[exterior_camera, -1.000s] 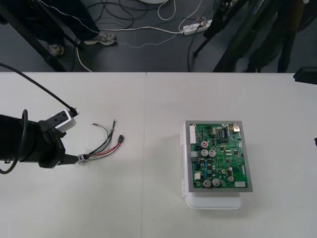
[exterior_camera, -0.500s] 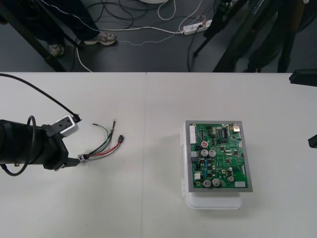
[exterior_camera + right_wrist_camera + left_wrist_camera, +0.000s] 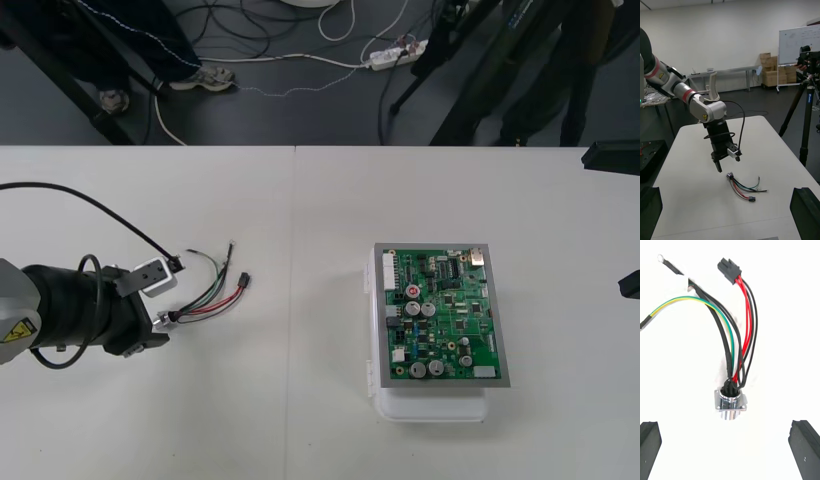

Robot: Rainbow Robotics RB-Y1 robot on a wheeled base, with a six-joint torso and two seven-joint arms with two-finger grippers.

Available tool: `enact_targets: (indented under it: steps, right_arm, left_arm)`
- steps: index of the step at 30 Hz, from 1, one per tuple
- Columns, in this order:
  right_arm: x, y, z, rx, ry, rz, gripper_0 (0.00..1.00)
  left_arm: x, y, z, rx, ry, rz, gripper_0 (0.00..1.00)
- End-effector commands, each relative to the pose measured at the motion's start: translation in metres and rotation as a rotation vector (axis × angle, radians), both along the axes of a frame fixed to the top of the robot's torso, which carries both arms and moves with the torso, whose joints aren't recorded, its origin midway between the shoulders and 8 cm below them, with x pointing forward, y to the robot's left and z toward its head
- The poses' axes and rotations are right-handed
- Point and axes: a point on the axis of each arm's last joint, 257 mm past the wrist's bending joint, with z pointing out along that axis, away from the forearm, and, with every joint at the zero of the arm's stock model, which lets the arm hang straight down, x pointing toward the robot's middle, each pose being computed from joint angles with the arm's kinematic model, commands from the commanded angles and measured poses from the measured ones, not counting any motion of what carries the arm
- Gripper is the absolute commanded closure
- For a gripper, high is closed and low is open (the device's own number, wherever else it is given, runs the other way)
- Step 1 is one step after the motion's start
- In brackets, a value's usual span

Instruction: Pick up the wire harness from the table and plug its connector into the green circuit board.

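Observation:
The wire harness (image 3: 208, 293) lies on the table left of centre, its red, black and green wires fanned out. Its black plug (image 3: 243, 283) points toward the green circuit board (image 3: 442, 315), which sits on a white base (image 3: 430, 408) at the right. The round metal socket (image 3: 730, 401) lies on the table just ahead of my left gripper (image 3: 728, 427), below its open fingers (image 3: 804, 444). Seen from the front, my left gripper (image 3: 158, 328) is at the socket end. The black plug (image 3: 729, 269) lies free. My right gripper (image 3: 727, 197) waits open at the table's right edge.
The left arm (image 3: 709, 112) hangs over the harness (image 3: 744, 186), with a black cable looping off it. A seam (image 3: 292, 300) runs down the table between the harness and the board. Cables and a power strip (image 3: 395, 55) lie on the dark floor beyond the far edge.
My left gripper has come down until its open fingers sit above the socket end. The harness has not moved. The right arm's dark parts shifted slightly at the right edge.

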Motion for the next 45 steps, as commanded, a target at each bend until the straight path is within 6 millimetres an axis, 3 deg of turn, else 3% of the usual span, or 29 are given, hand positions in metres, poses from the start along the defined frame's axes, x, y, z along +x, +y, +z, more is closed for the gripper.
enact_targets:
  steps: [1,8,17,45]
  right_arm:
    - [-0.001,0.003,0.003,-0.048,-0.049,0.016,0.0]
    - [-0.001,0.003,0.003,-0.048,-0.049,0.016,0.0]
    - [-0.001,0.003,0.003,-0.048,-0.049,0.016,0.0]
    - [-0.001,0.003,0.003,-0.048,-0.049,0.016,0.0]
  left_arm:
    - [0.013,-0.02,-0.014,-0.044,-0.061,-0.048,0.0]
    - [0.024,-0.027,-0.038,-0.099,-0.068,-0.006,0.0]
    - [0.025,-0.04,-0.038,-0.129,-0.071,-0.007,0.0]
    - [0.032,-0.03,-0.043,-0.095,-0.086,0.003,0.0]
